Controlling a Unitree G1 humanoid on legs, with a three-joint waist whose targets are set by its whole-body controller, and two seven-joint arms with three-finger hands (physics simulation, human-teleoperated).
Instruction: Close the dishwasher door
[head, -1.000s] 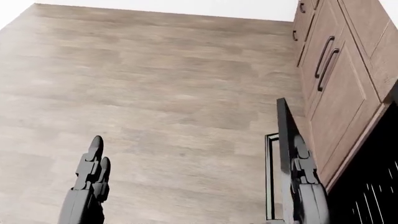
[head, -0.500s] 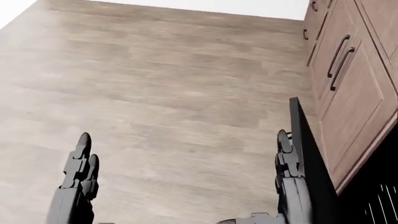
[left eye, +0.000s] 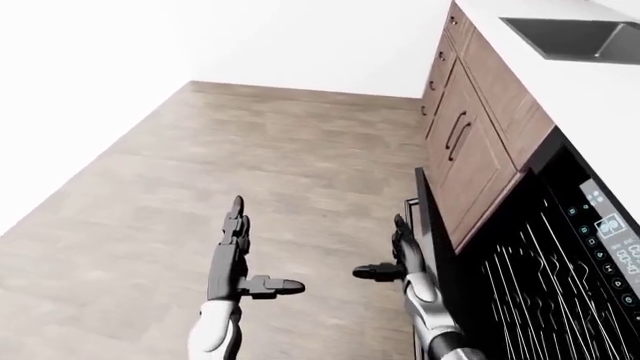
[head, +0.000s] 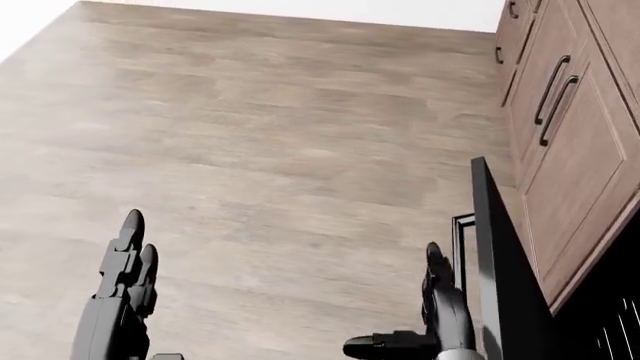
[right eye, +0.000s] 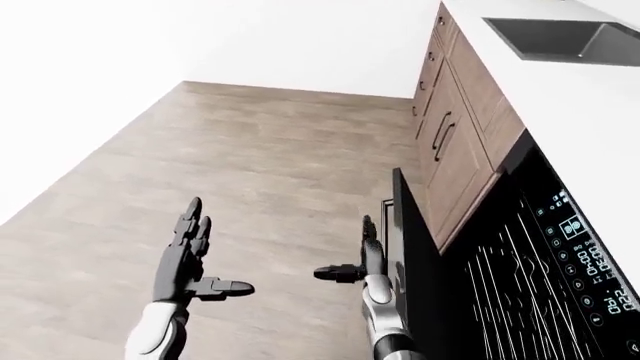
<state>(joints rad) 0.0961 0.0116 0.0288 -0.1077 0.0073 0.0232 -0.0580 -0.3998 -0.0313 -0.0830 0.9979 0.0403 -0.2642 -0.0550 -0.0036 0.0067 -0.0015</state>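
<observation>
**op:** ok so i'm driving the rig at the dishwasher door (left eye: 428, 247) right now. it's hanging partway open, seen nearly edge-on at the right of both eye views, with the dark rack interior (left eye: 530, 292) and the lit control panel (left eye: 610, 244) showing to its right. cabinets (left eye: 470, 150) run on to the far end, and there's a sink (left eye: 580, 36) in the desk (right eye: 590, 105) above them. my right hand (left eye: 405, 259) sits just left of the door's outer face, fingers (left eye: 400, 234) straight and spread, thumb sticking out left, gripping nothing. can't tell for sure whether the palm is touching the panel. left hand (left eye: 236, 259) is well apart over the bare floor (head: 280, 150), also flat and open, holding nothing.

**reply:** i'd say don't bother grabbing anything. keep the right palm flat against the outer face, up near the free edge where you get the most leverage, and push right toward the racks in one steady sweep. my guess is the risk is fingers slipping past the door edge and getting pinched in the gap, so keep them on the panel, not curled round it. leave the left arm out wide for balance.
</observation>
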